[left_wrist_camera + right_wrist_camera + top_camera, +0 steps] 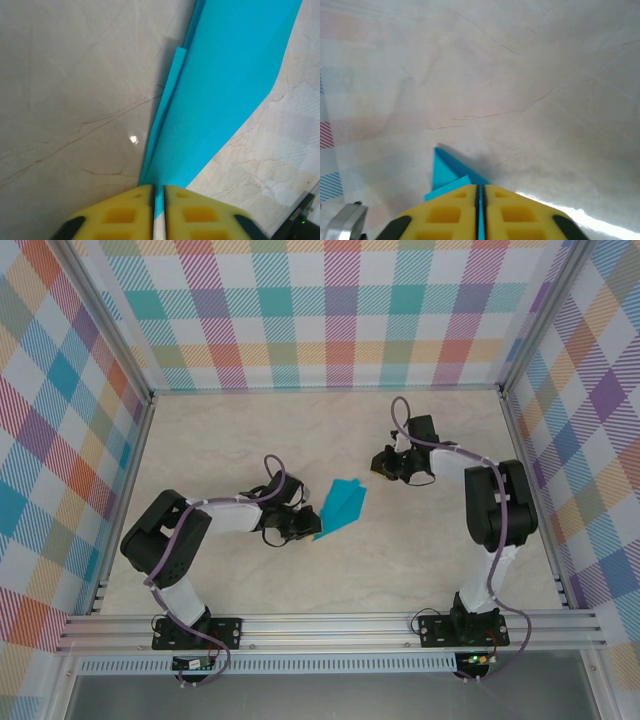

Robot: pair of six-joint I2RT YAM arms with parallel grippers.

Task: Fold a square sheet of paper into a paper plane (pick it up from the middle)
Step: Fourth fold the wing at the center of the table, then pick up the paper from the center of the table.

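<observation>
The teal paper plane (342, 505) lies on the marble table (420, 560) between my two grippers, its point toward the lower left. My left gripper (303, 528) sits at that pointed end. In the left wrist view its yellow fingers (125, 215) stand slightly apart, with the plane (220, 90) running up from the gap and bare table showing through the lower part of it. My right gripper (378, 468) is at the plane's upper right corner. In the right wrist view the jaws (480, 200) are nearly closed, with a thin teal strip showing through the gap, and a folded corner (444, 167) sticks out ahead.
Plaid walls (330, 310) close the table on three sides. An aluminium rail (330, 625) runs along the near edge by the arm bases. Bare marble lies in front of and behind the plane.
</observation>
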